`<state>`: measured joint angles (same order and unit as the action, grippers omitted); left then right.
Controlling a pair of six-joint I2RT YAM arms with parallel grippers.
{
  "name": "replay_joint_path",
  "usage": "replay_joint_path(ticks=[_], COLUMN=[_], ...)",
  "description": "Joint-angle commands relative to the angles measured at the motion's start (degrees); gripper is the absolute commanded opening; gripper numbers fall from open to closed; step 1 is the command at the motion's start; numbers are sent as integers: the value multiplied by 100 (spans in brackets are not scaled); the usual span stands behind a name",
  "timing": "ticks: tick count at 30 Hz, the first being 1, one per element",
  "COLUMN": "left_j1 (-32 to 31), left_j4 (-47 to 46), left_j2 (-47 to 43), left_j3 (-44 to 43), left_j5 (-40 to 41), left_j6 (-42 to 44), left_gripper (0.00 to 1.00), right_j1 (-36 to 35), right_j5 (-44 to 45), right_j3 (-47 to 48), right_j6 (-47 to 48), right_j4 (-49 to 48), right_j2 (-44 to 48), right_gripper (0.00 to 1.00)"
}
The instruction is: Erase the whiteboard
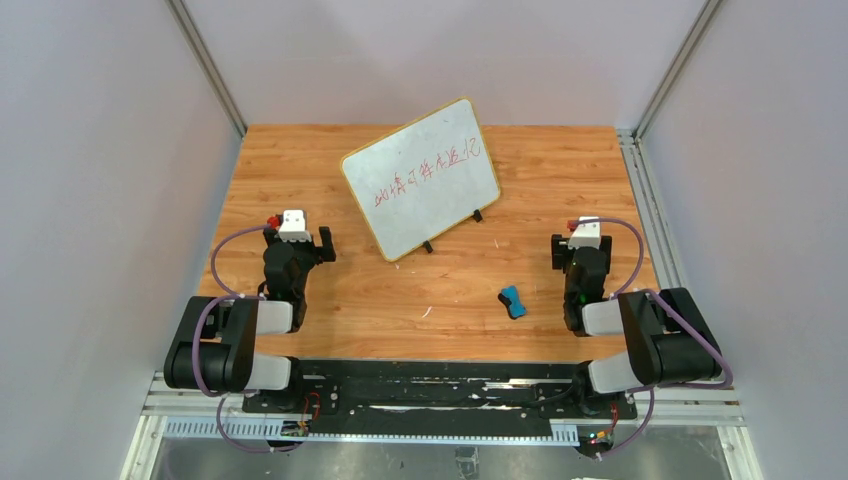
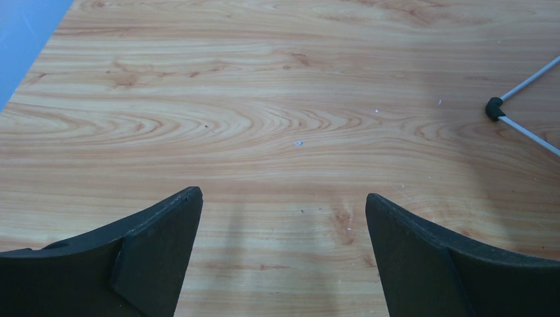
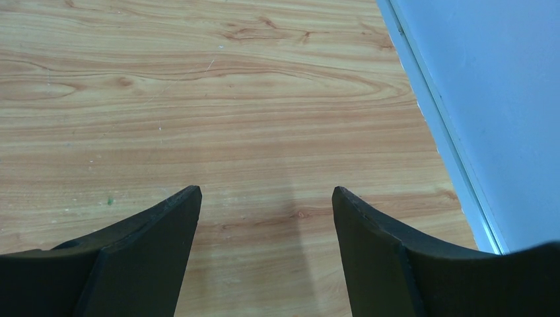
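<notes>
We're sitting at basically zero: the whiteboard (image 1: 420,205) is standing upper centre with its red writing (image 1: 427,168) fully intact, the blue eraser (image 1: 512,300) is lying untouched right of centre, and the left gripper (image 2: 284,218) and right gripper (image 3: 266,211) are both hanging open, empty

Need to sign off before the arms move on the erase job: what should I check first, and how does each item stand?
1. Whiteboard standing, face toward the arms: ok.
2. Red handwriting there to wipe: ok.
3. Blue eraser lying free on the wooden table, nearer the right side: ok.
4. Left claw open and empty: ok.
5. Right claw open and empty: ok.
6. Which eraser face is the wiping side: cannot tell.
</notes>
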<state>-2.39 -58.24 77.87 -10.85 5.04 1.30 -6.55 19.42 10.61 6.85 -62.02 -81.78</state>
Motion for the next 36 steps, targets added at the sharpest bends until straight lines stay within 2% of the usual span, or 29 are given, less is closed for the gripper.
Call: replay_joint_path(ticks=[1, 7, 8, 10, 12, 13, 14, 17, 21, 23, 26, 28, 31, 34, 36], left_j1=[-16, -22, -21, -20, -21, -16, -17, -18, -18, -16, -21, -20, -20, -16, -16], left_j4=[-223, -223, -223, -223, -223, -219, -221, -222, -223, -244, -249, -251, -249, -249, -254], left_j2=[9, 9, 8, 9, 9, 9, 9, 7, 9, 7, 9, 6, 9, 9, 9], left_j3=[-57, -57, -53, -57, -57, -57, -57, -57, -53, -42, -40, -42, -40, -42, -48], left_j5=[-9, -4, -3, -4, -3, -3, -4, -3, -5, -19, -75, -90, -99, -111, -111], left_j6=[89, 90, 90, 88, 87, 85, 87, 93, 96, 104, 138, 140, 140, 147, 151], left_gripper=[98, 98, 98, 98, 98, 98, 98, 98, 98, 98, 98, 98, 98, 98, 98], right_j1=[127, 132, 128, 106, 72, 24, -30, -46, -48, -47, -48, -47, -45, -45, -53], right_j5=[-111, -111, -107, -127, -112, 1, 106, 197, -237, -556, -1249, -1685, -2238, -2803, -3129], right_j3=[125, 115, 119, 64, 45, 100, 246, 1315, 2775, 3349, 3955, 4208, 4408, 4344, 4192], right_j6=[-114, -116, -114, -30, 0, -6, -28, -707, -1443, -1687, -1699, -1609, -1532, -1529, -1541], right_j4=[-25, -37, -37, -204, -73, 211, 740, 3606, 6445, 7545, 8743, 9346, 10046, 10348, 10381], right_j2=[13, 8, 9, 32, 300, 536, 807, 1549, 1799, 1780, 1748, 1704, 1621, 1563, 1543], right_gripper=[75, 74, 71, 57, 46, 43, 43, 42, 27, 18, 10, 11, 24, 35, 37])
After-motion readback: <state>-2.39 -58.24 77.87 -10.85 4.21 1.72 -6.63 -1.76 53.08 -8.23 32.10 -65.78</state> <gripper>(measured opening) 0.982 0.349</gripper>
